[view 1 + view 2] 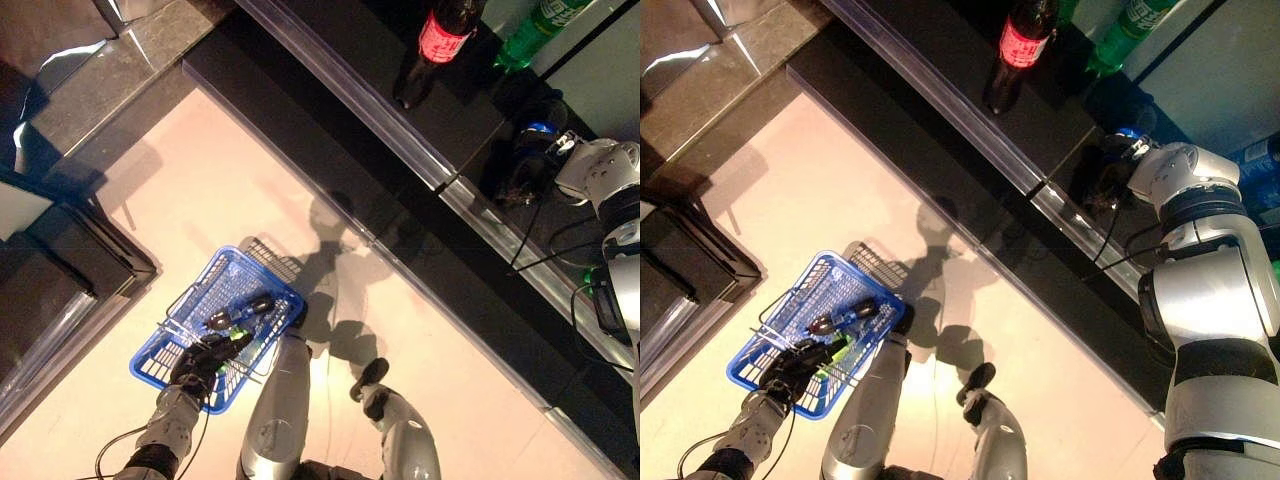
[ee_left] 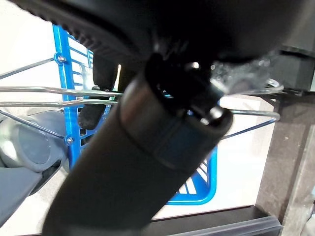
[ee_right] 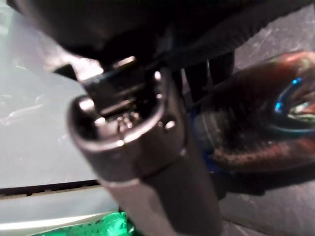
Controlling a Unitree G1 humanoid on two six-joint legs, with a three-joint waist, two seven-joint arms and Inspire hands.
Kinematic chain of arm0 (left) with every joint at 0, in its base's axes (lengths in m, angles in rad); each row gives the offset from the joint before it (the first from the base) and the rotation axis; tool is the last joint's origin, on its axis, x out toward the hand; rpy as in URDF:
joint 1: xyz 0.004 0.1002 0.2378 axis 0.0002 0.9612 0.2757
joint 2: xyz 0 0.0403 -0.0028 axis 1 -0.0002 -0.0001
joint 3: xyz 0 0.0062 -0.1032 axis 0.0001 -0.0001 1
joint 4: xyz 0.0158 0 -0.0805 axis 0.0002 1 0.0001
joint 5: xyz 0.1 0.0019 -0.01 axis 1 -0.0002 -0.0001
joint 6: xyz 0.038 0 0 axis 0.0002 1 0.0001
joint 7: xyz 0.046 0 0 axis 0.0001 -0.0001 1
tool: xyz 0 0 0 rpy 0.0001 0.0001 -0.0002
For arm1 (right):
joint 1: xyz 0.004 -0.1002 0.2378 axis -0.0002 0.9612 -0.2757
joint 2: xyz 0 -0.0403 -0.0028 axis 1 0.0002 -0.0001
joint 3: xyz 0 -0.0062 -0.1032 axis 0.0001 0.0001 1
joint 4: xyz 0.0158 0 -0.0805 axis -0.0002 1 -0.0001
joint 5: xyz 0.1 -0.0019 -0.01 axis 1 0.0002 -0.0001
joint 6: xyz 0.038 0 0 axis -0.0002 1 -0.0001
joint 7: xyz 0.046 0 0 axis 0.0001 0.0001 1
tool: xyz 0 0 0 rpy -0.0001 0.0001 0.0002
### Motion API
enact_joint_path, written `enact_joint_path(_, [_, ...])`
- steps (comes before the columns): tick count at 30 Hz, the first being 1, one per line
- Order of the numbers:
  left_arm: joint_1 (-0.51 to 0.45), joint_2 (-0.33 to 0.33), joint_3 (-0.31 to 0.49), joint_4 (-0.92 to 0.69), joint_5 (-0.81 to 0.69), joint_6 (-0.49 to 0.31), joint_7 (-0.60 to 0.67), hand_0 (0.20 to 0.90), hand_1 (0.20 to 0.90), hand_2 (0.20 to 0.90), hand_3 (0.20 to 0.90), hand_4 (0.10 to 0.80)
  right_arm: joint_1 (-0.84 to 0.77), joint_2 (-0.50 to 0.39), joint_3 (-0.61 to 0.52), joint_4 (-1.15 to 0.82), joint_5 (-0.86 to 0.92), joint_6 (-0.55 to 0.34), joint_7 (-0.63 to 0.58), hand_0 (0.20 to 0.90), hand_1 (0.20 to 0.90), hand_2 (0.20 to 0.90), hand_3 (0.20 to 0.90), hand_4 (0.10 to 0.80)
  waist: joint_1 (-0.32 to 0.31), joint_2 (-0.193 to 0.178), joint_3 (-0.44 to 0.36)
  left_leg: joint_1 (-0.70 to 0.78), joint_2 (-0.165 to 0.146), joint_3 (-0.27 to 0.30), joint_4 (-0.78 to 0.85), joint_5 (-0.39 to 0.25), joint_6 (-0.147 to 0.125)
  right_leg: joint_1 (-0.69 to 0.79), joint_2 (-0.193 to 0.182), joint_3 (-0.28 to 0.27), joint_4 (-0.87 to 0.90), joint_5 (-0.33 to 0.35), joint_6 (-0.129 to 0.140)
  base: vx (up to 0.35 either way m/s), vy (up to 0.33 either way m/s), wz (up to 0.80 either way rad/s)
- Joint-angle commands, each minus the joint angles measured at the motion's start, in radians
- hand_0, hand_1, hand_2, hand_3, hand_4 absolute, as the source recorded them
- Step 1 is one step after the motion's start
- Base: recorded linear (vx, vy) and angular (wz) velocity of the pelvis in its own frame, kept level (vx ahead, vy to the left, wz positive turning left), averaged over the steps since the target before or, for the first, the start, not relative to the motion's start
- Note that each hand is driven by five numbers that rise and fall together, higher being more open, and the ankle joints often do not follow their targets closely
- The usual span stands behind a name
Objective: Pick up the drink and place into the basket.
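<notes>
A dark drink bottle with a blue cap (image 1: 1127, 132) stands on the black shelf (image 1: 330, 120) at the right. My right hand (image 1: 1102, 178) reaches in to it. In the right wrist view the thumb (image 3: 138, 147) lies against the bottle's blue-banded body (image 3: 256, 128), with fingers curled behind it. Down on the floor side hangs a blue wire-handled basket (image 1: 215, 275), and my left hand (image 1: 200, 365) is curled round its metal handle (image 2: 44, 91). Inside the basket lies a dark bottle with a blue label, and something green beside it.
A cola bottle with a red label (image 1: 440, 35) and a green bottle (image 1: 535, 25) stand farther back on the shelf. A shiny rail (image 1: 380, 120) runs along the shelf's front edge. A dark counter (image 1: 50, 260) stands left of the basket, with pale floor (image 1: 200, 190) between.
</notes>
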State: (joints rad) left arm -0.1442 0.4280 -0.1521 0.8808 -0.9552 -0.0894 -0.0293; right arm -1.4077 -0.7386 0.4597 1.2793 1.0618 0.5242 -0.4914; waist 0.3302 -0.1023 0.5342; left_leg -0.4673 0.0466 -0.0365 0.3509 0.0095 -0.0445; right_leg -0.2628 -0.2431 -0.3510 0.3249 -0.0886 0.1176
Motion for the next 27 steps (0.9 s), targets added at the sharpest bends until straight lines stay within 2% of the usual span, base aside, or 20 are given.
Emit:
enact_joint_path(1, [0.113, 0.078, -0.043, -0.094, 0.015, -0.050, -0.057, 0.300, 0.300, 0.300, 0.200, 0.100, 0.075, -0.012, -0.006, -0.054, 0.020, -0.061, 0.018, 0.300, 0.300, 0.300, 0.200, 0.100, 0.022, 0.044, -0.014, 0.043, -0.002, 0.024, 0.008, -0.088, 0.031, -0.043, -0.019, 0.001, 0.065, 0.061, 0.014, -0.066, -0.025, -0.03])
enact_joint_path(7, [0.124, 0.062, -0.024, -0.093, 0.015, -0.073, -0.061, 0.300, 0.300, 0.300, 0.200, 0.100, 0.123, -0.022, -0.052, -0.227, 0.018, -0.141, -0.015, 0.300, 0.300, 0.300, 0.200, 0.100, 0.004, 0.045, -0.014, 0.109, -0.007, 0.029, -0.004, -0.092, 0.034, 0.000, -0.015, 0.000, 0.103, 0.022, 0.002, -0.080, -0.010, -0.01])
enact_joint_path(8, [0.123, 0.055, -0.017, -0.097, 0.021, -0.077, -0.059, 0.300, 0.300, 0.300, 0.200, 0.100, 0.134, -0.023, -0.065, -0.284, 0.017, -0.155, -0.036, 0.300, 0.300, 0.300, 0.200, 0.100, -0.002, 0.046, -0.014, 0.108, -0.008, 0.034, -0.014, -0.064, 0.040, -0.002, -0.015, -0.014, 0.100, 0.038, -0.013, -0.139, 0.007, -0.08])
enact_joint_path(15, [0.152, 0.017, 0.026, -0.081, 0.021, -0.099, -0.073, 0.300, 0.300, 0.300, 0.200, 0.100, 0.219, -0.028, -0.129, -0.545, -0.035, -0.208, -0.066, 0.300, 0.300, 0.300, 0.200, 0.100, -0.029, 0.051, -0.014, 0.189, -0.010, 0.038, -0.034, -0.061, 0.032, 0.061, -0.002, -0.008, 0.119, -0.004, -0.028, -0.067, -0.006, -0.01])
enact_joint_path(21, [0.170, -0.030, 0.066, -0.090, 0.003, -0.122, -0.097, 0.300, 0.300, 0.300, 0.200, 0.100, 0.356, -0.012, -0.204, -0.821, -0.090, -0.176, -0.080, 0.300, 0.300, 0.300, 0.200, 0.100, -0.057, 0.059, -0.023, 0.255, -0.010, 0.042, -0.062, -0.051, 0.020, 0.113, 0.006, 0.000, 0.119, -0.032, -0.042, -0.010, 0.003, 0.00])
enact_joint_path(22, [0.173, -0.050, 0.078, -0.102, 0.005, -0.136, -0.108, 0.300, 0.300, 0.300, 0.200, 0.100, 0.429, 0.005, -0.224, -0.936, -0.108, -0.152, -0.093, 0.300, 0.300, 0.300, 0.200, 0.100, -0.070, 0.063, -0.038, 0.269, -0.009, 0.044, -0.070, -0.048, 0.016, 0.125, 0.009, 0.004, 0.116, -0.039, -0.046, -0.013, 0.028, 0.06])
enact_joint_path(27, [0.186, -0.088, 0.107, -0.162, -0.018, -0.172, -0.124, 0.300, 0.300, 0.300, 0.200, 0.100, 0.635, 0.081, -0.264, -1.175, -0.139, -0.149, -0.093, 0.300, 0.300, 0.300, 0.200, 0.100, -0.102, 0.074, -0.071, 0.300, -0.004, 0.048, -0.090, -0.042, 0.009, 0.158, 0.015, 0.009, 0.097, -0.052, -0.053, -0.019, 0.023, -0.09])
